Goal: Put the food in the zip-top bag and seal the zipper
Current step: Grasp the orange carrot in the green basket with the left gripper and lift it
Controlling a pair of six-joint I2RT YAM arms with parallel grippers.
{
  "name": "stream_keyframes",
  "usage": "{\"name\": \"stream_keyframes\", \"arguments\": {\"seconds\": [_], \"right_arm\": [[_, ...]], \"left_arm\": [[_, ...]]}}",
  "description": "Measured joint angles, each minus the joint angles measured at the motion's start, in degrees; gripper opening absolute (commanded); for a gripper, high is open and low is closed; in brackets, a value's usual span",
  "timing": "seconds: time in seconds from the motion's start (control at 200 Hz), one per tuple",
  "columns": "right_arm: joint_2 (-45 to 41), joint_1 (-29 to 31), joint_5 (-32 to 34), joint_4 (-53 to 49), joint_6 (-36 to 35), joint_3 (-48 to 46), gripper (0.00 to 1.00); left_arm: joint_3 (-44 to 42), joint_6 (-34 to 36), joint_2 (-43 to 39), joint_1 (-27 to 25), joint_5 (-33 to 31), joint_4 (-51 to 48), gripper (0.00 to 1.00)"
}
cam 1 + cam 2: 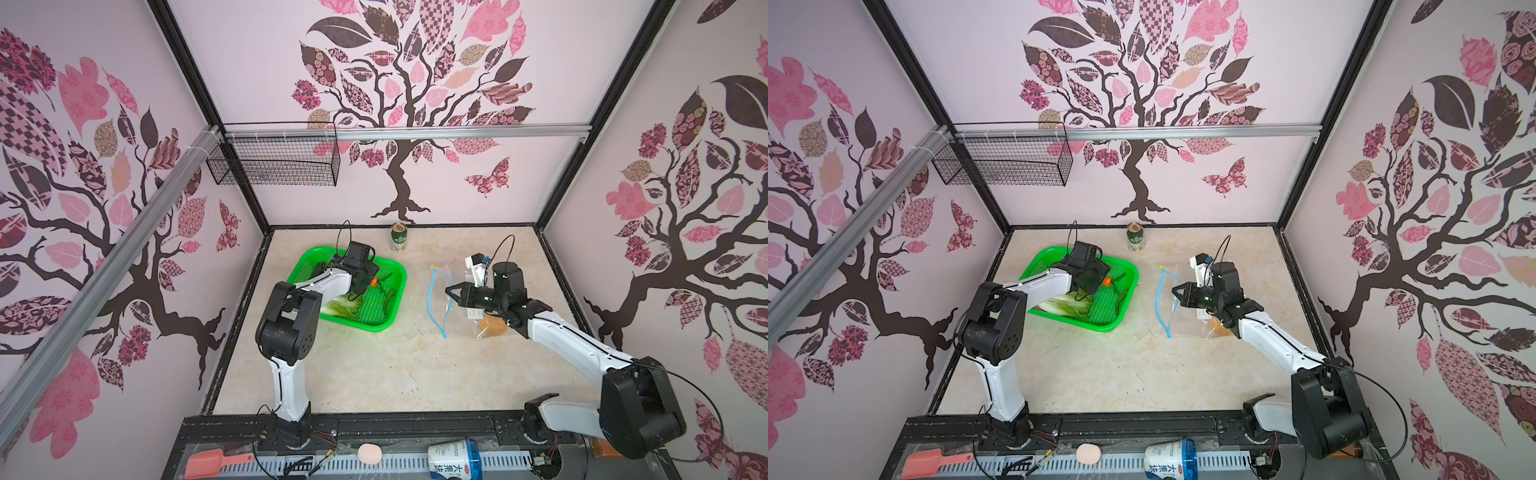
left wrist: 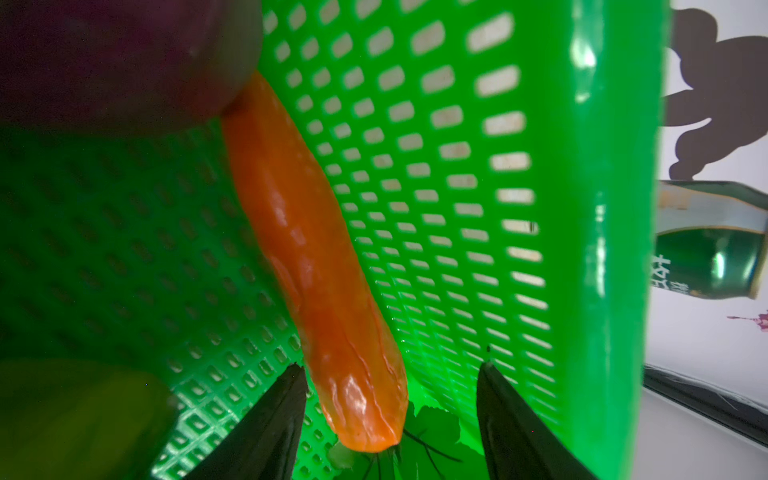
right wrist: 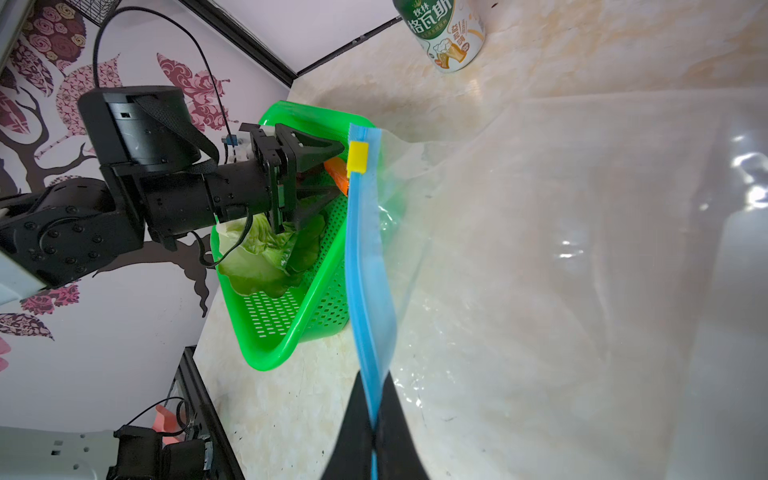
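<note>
**Step in hand (judged):** picking a carrot from the basket for transfer to the bag.

**Left gripper** (image 2: 390,374): it is down inside the green basket (image 1: 374,308), which sits toward the far left corner of the table (image 1: 395,365). The jaws stand apart, one on either side of the near end of an orange carrot (image 2: 307,257). Neither pad appears to touch it, and nothing is gripped. The carrot lies on the basket floor close to a side wall. Its far end rests against a dark purple rounded item (image 2: 116,62), probably the onion. The napa cabbage (image 1: 343,305) and a dark green piece (image 1: 390,299) lie in the same basket.

**Right gripper** (image 3: 374,399): it is closed on the zipper (image 3: 365,249), pinching the blue strip and holding it off the table. The yellow slider tab (image 3: 357,156) sits at the strip's far end. The zip-top bag (image 3: 540,249) lies just right of the table's middle, with its mouth facing the basket. One tan-orange piece (image 1: 492,326) shows inside it. A green can (image 1: 398,237) stands at the far edge, apart from both.

**Recommendations:**
- Close further up the carrot than its tip, because the glossy tapered end would likely slip.
- Hold the outer jaw clear of the basket wall.
- Lift straight up before crossing, so the onion is not dragged.
- The right grip should present the mouth raised and wide. Whether the opening is wide enough cannot be told from these views.
</note>
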Motion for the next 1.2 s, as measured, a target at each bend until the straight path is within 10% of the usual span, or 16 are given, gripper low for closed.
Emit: {"name": "stream_keyframes", "arguments": {"seconds": [0.61, 1.2], "right_arm": [[0.0, 0.0, 1.1, -0.3, -0.2, 0.0, 0.00], [0.0, 0.0, 1.2, -0.4, -0.2, 0.0, 0.00]], "left_arm": [[-0.1, -4.3, 3.9, 1.4, 1.8, 3.6, 0.31], [-5.8, 5.2, -9.7, 1.4, 1.8, 4.1, 0.28]]}}
